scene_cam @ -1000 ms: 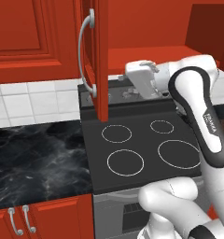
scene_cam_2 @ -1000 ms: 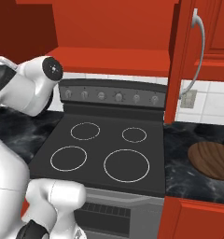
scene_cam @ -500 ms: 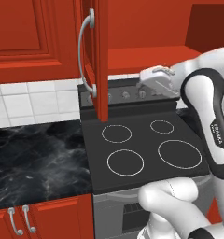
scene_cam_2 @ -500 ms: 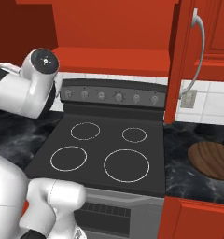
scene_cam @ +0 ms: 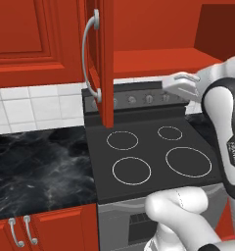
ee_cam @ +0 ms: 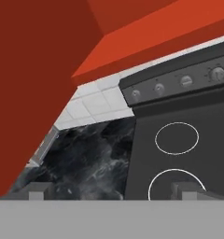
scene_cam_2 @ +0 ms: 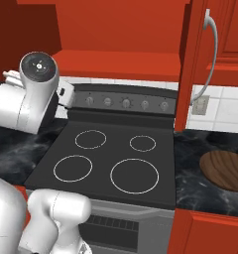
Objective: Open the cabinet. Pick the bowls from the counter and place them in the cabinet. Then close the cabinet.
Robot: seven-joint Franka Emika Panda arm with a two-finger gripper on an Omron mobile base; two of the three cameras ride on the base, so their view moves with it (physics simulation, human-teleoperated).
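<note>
Near to far: brown bowl [scene_cam_2: 225, 170] sits on the counter [scene_cam_2: 200, 183] right of the stove [scene_cam_2: 113, 158]; cabinet [scene_cam: 105, 63] doors hang open over it. Risk, as I judge it: arm swinging across could clip an open door edge or its handle [scene_cam_2: 208, 59]. Gripper [ee_cam: 111, 192] spread wide, empty, touching nothing, hanging above the stove's left side.

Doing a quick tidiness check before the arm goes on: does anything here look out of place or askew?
Nothing is spilled or damaged. The cabinet doors stand open, jutting out over the stove, and a brown bowl sits on the counter.
</note>
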